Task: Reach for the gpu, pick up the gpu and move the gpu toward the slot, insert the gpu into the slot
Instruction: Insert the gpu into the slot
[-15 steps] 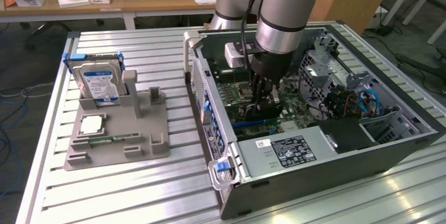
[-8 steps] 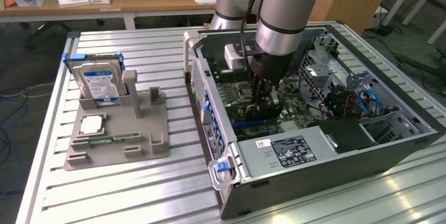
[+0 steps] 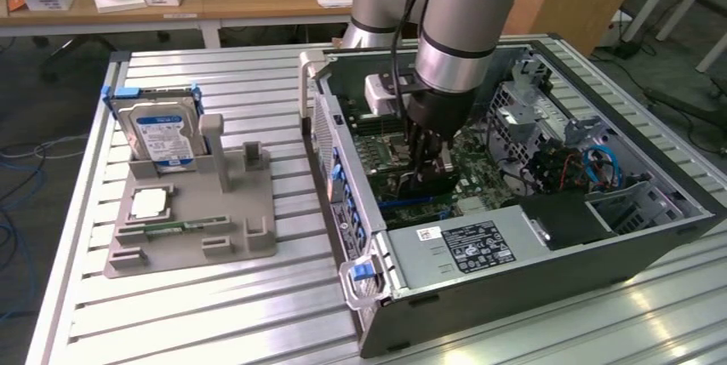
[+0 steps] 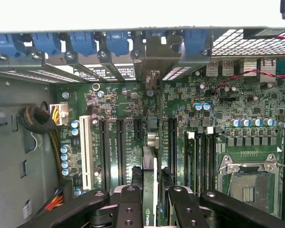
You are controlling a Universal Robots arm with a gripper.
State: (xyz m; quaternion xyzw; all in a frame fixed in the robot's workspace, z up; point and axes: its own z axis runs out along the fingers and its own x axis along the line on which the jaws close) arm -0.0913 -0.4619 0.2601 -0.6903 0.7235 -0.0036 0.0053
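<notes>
**Card held on edge inside the open computer case**

We see the arm reaching down into the open computer case [image 3: 636,237], which lies on its side on the slatted metal surface [image 3: 227,314]. The pincer [image 3: 430,179] sits low over the green motherboard [image 3: 500,179], close to the row of expansion slots.

In the wrist view, the pincer [image 4: 151,199] has its two black fingers [image 4: 129,204] pressed in from either side of the gpu [image 4: 150,185]; it is clamped on the gpu. The gpu stands on its thin edge between the fingers, running away from the camera toward the case's back wall. Its far end reaches up to the silver bracket [image 4: 154,52] at the rear openings, among the blue retaining clips [image 4: 80,42]. The card lies in line with the long black slots [image 4: 119,147] and a white slot [image 4: 85,152] farther off to one side. We cannot tell whether its lower edge is seated in a slot or just above one.

On the exterior view's left, a grey holder [image 3: 193,220] stands on the surface, well apart from the case. It carries a blue-labelled hard drive [image 3: 159,131] upright at its back and a small green memory stick [image 3: 170,227] lying flat near its front.
</notes>
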